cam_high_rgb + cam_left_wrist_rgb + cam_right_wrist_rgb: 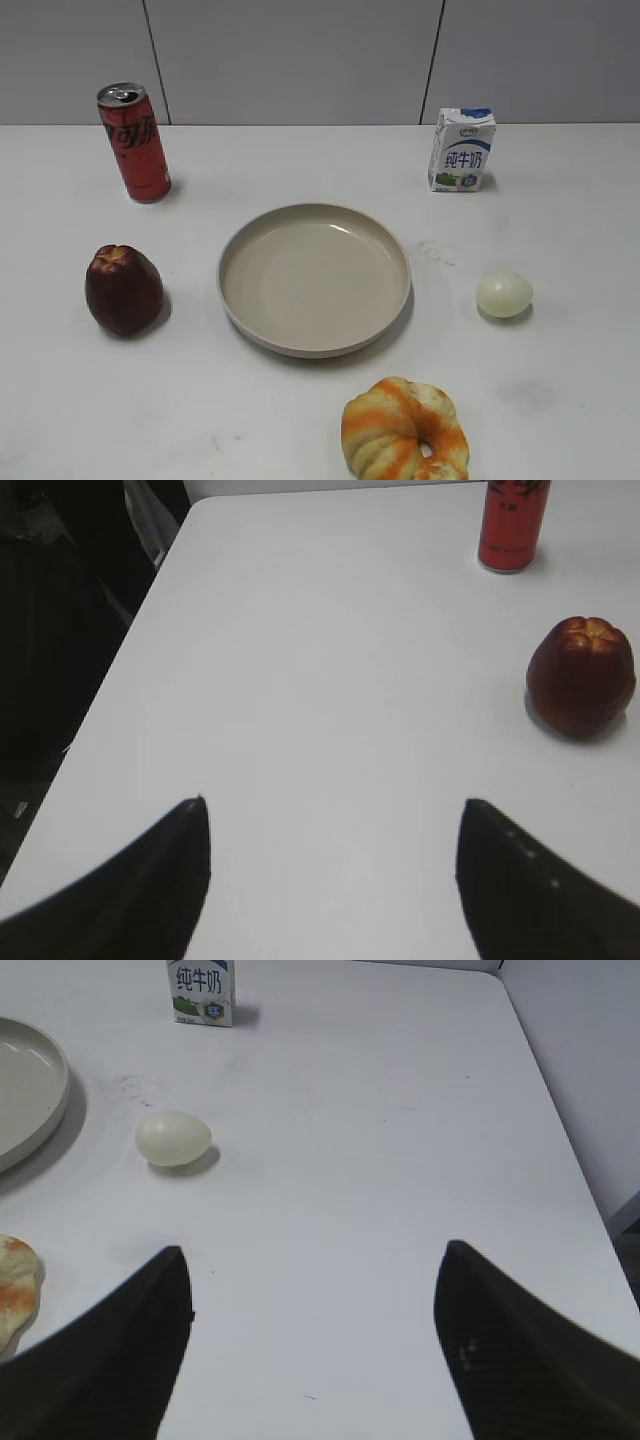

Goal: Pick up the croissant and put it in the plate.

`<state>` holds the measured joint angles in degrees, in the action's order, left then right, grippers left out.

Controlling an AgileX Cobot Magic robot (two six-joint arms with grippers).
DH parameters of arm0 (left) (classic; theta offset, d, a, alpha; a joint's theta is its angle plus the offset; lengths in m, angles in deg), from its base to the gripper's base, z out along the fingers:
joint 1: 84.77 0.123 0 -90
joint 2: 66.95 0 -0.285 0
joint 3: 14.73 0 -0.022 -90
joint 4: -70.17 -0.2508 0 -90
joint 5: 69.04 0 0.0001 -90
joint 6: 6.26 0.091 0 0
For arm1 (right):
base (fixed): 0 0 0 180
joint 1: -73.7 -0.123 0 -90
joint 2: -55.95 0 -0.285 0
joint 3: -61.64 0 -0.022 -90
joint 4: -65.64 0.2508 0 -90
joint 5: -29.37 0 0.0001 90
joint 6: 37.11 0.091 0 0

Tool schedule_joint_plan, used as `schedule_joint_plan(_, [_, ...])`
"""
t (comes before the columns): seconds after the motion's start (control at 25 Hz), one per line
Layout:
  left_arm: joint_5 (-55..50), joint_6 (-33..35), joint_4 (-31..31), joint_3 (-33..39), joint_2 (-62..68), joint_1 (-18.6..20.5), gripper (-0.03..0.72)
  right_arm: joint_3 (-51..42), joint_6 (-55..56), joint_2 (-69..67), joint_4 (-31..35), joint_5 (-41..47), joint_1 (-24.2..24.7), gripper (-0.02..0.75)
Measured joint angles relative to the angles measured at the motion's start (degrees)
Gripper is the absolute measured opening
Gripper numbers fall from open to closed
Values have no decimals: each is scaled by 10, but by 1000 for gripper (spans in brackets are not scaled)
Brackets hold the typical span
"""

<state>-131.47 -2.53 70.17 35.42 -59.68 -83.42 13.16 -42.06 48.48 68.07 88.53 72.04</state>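
Over bare tabletop right of the plate [30,1085], right gripper [315,1335] has its jaws spread wide, nothing between them. Left gripper [335,875] is the same: wide apart, empty, over the table [320,680] left of the plate. Neither arm shows in the exterior view. Croissant [405,430] lies in front of the plate, slightly right of its centre, just clear of the rim, on the table; its edge shows at the left of the right wrist view. Egg [504,294] right of the plate, apple [123,289] left of it. Red soda can [134,142] behind-left of the plate, milk carton [462,150] behind-right. Plate holds nothing.
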Motion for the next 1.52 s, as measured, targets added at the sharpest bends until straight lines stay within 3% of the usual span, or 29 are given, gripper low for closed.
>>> schedule_joint_plan(0.44, [0,0,0,0,0,0,584,5,-3,-56,-12,-8,0,571])
schedule_joint_plan(0.56, [0,0,0,0,0,0,584,13,-19,-153,5,-29,-2,571])
schedule_joint_plan(0.8, [0,0,0,0,0,0,584,41,-83,-375,118,-64,-5,571])
schedule_joint_plan(1.04, [0,0,0,0,0,0,584,110,-153,-599,183,-70,-18,571])
schedule_joint_plan(1.28, [0,0,0,0,0,0,584,201,-175,-770,184,-76,-106,552])
schedule_joint_plan(1.52, [0,0,0,0,0,0,584,269,-178,-893,138,-77,-263,549])
